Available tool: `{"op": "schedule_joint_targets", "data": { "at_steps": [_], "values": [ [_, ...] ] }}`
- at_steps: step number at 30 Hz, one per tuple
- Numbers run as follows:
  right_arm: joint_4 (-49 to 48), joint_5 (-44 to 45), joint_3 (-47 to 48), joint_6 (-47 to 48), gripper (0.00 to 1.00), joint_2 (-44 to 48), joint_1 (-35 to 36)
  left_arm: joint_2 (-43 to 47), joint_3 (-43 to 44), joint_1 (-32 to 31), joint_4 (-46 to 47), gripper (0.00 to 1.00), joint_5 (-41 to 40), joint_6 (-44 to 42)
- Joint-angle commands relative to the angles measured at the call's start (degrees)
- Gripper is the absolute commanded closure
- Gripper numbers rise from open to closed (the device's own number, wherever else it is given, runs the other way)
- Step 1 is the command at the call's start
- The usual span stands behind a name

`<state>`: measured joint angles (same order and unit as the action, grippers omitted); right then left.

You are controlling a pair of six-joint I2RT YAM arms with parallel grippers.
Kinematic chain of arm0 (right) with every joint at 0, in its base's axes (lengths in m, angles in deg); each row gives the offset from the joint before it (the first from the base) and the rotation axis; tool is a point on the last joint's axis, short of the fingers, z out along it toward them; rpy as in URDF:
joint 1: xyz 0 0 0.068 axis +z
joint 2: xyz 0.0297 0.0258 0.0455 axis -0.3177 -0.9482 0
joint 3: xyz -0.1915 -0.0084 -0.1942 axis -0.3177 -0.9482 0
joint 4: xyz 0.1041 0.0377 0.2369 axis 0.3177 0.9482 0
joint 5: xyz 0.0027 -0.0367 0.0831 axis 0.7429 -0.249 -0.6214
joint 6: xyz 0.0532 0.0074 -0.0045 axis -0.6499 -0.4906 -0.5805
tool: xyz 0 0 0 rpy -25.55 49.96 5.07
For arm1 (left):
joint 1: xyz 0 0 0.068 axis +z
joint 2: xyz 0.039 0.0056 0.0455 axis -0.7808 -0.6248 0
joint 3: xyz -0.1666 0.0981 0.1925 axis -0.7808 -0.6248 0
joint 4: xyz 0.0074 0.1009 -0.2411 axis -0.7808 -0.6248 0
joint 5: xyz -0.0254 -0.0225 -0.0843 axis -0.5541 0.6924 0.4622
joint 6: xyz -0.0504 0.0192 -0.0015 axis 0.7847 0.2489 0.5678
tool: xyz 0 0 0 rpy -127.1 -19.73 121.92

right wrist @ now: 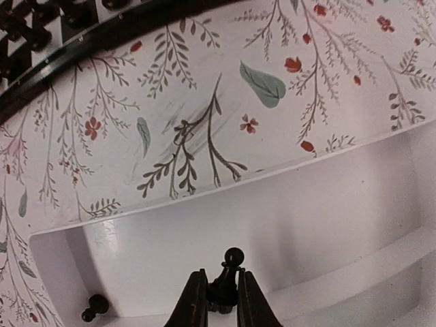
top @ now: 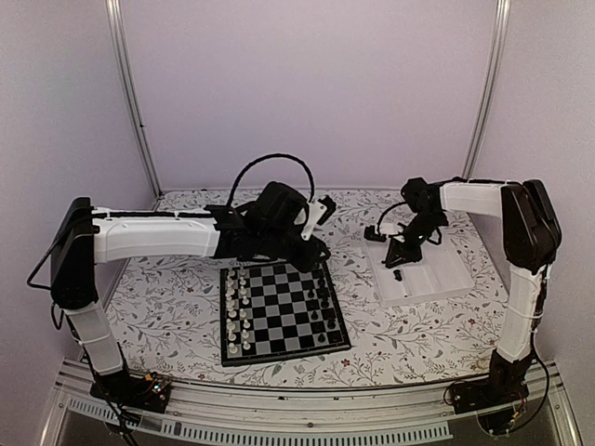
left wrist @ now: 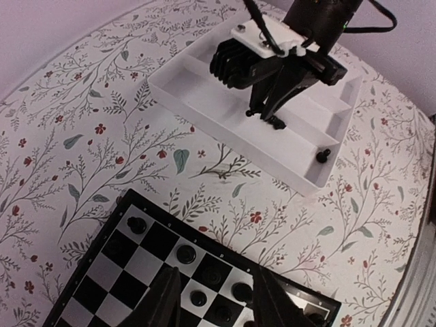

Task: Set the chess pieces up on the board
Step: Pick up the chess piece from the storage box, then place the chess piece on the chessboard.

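The board (top: 279, 321) lies at the table's centre. Black chess pieces (top: 322, 302) stand along its right side and white ones (top: 237, 311) along its left. My left gripper (left wrist: 214, 294) hovers open over the board's far right corner, with black chessmen (left wrist: 186, 255) on the squares beneath it and nothing between its fingers. My right gripper (right wrist: 221, 291) is down in the white tray (right wrist: 306, 225), shut on a black pawn (right wrist: 233, 257) whose round head sticks out past the fingertips. Another black pawn (right wrist: 94, 306) lies in the tray's corner.
The ridged white tray (top: 437, 279) sits to the right of the board on the floral tablecloth. From the left wrist, the right gripper (left wrist: 269, 112) is seen reaching into the tray (left wrist: 204, 95), with a loose pawn (left wrist: 323, 156) near the tray's end.
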<state>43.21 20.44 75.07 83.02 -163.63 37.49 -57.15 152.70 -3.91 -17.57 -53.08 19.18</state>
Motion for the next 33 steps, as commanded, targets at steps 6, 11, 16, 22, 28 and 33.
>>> {"op": "schedule_joint_targets", "data": {
  "at_steps": [6,11,16,22,28,33],
  "values": [
    [0.2,-20.1,-1.2,-6.8,0.92,17.9,2.2,-1.0,-3.3,4.8,24.5,0.60,17.8,18.5],
    [-0.8,-22.8,-1.2,-8.4,0.92,20.9,4.6,-2.7,-3.8,5.4,33.2,0.61,23.7,23.2],
    [-1.0,-23.3,-1.9,-8.0,0.92,21.6,6.4,-4.7,-4.1,5.5,38.2,0.64,27.5,26.5],
    [-1.5,-24.9,-2.5,-8.3,0.91,22.8,7.1,-6.9,-3.3,5.4,40.0,0.68,30.1,28.8],
    [-1.4,-26.6,-2.5,-8.4,0.91,23.5,7.3,-8.4,-2.5,5.4,40.8,0.71,31.9,29.7],
    [-1.4,-26.7,-2.3,-8.7,0.91,23.0,7.4,-9.5,-1.8,5.3,42.3,0.74,33.8,30.8]
  ]
}}
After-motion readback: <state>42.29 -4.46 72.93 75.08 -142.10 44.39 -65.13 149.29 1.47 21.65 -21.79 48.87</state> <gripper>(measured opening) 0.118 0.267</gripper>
